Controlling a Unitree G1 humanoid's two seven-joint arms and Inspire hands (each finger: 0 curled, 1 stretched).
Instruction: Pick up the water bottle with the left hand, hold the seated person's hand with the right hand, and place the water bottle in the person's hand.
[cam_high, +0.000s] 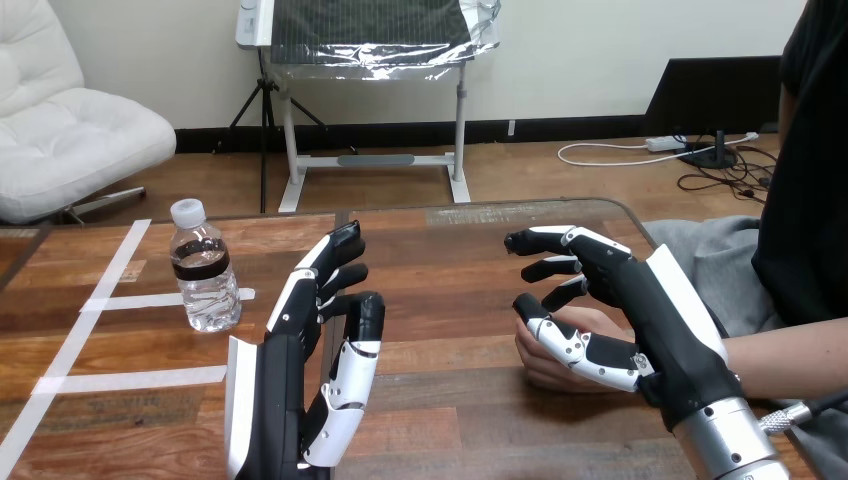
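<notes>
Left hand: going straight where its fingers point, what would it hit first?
Probably nothing: the left hand points over bare table toward its far edge; the water bottle stands left of that line.

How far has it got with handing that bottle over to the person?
Nothing looks finished yet. The water bottle stands upright on the table, untouched; the left hand is open beside it, apart from it. In hand: the right hand is over the person's hand, its fingers not closed round it. Left to do: grasp the bottle, hold the person's hand, and set the bottle in it.
</notes>
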